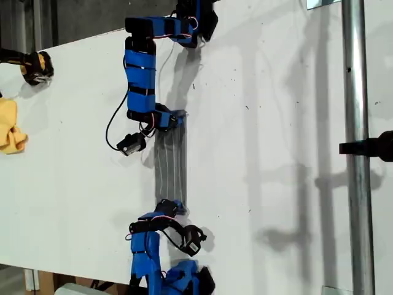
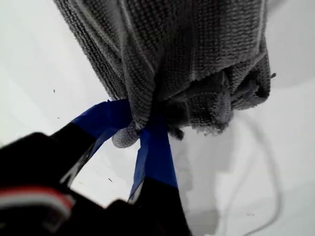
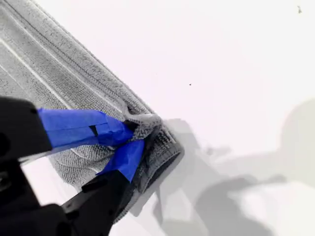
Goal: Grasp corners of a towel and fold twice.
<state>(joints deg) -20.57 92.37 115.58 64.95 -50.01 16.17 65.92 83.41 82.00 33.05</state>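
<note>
The towel (image 1: pixel 170 166) is a narrow grey striped band on the white table (image 1: pixel 276 110), stretched between two blue arms. One arm's gripper (image 1: pixel 175 120) is at its far end and the other arm's gripper (image 1: pixel 169 208) at its near end. My first gripper (image 2: pixel 140 123) is shut on a bunched end of the towel (image 2: pixel 197 49), which hangs in thick folds above the table. My second gripper (image 3: pixel 134 135) is shut on a layered corner (image 3: pixel 150 123) of the towel (image 3: pixel 44 54), which lies flat there. The wrist views do not show which arm is which.
A yellow cloth (image 1: pixel 11 132) lies at the exterior view's left edge, with a black and yellow object (image 1: pixel 35 66) above it. A metal pole (image 1: pixel 356 153) runs down the exterior view's right side. Cables loop beside both arms.
</note>
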